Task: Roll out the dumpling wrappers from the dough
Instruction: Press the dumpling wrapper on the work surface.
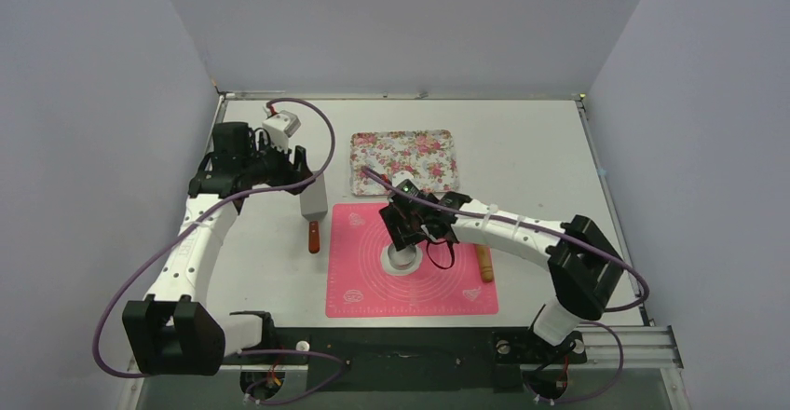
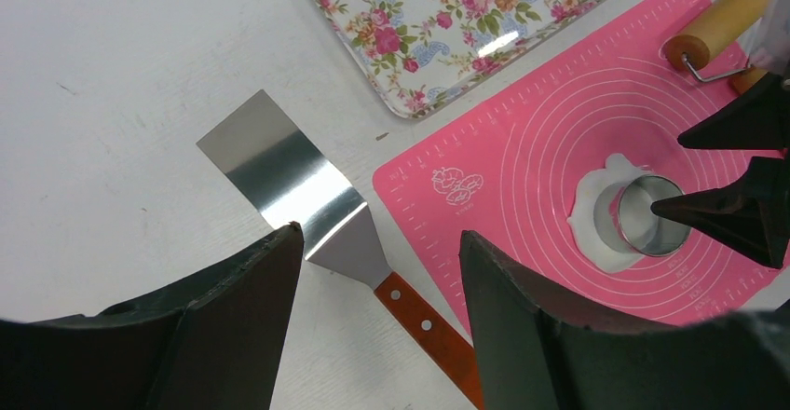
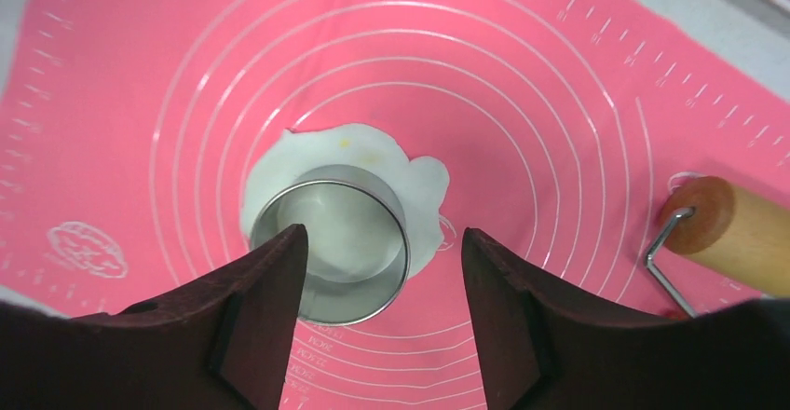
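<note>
top view: the right gripper hovers over the ring cutter at the middle of the pink mat

left wrist view: the left gripper is spread wide and empty above the spatula

right wrist view: the right gripper's jaws stand apart, gripping nothing, and the ring cutter stands on the flattened dough

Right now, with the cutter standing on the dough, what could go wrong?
The open right gripper has one finger close beside the cutter; lifting away could knock it and smear the cut. The cutter sits toward one edge of the dough, not centred, so the cut round may come out incomplete.
</note>
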{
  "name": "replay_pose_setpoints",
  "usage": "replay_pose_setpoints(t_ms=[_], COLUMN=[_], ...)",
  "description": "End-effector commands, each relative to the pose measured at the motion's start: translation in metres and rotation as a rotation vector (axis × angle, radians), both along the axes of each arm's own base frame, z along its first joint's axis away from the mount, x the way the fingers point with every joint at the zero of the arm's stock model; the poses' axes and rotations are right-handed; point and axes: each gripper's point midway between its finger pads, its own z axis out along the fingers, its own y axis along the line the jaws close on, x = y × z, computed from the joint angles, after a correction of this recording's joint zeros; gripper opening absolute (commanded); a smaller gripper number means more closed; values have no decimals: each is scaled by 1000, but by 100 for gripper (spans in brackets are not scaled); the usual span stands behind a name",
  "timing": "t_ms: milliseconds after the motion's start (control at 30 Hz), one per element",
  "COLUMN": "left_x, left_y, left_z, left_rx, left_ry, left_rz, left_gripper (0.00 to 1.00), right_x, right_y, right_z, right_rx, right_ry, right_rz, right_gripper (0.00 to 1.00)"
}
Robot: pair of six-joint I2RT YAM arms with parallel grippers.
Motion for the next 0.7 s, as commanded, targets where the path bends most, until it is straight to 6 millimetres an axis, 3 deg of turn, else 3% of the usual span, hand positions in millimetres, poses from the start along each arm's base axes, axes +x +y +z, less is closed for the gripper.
replay_pose_setpoints(t_ms=[0,100,167,333,467,667], left_x=[-7,-27,-45,-79,-84,-90], left_y=[-17,-42,-63,-117,-147,-171], left_z=[16,13,2,-23,-29,-74], left_rx=[-50,-24,5,38,-33,-88], left_ry=[2,35,74,171,290,440], left_rz=[-10,-80,-149,-244,-232,-127], left_gripper=[61,61,61,61,61,56], right_x=[13,12,12,12,2,6], right_y=[18,10,-1,-30,-28,-19], right_z=[66,86,90,70,64,55], right_rx=[161,221,248,245,309,343], right_ry=[-110,-124,-126,-118,-87,-79], right_rz=[-35,-83,-130,-239,-306,-338], right_gripper=[60,76,79,70,63,53])
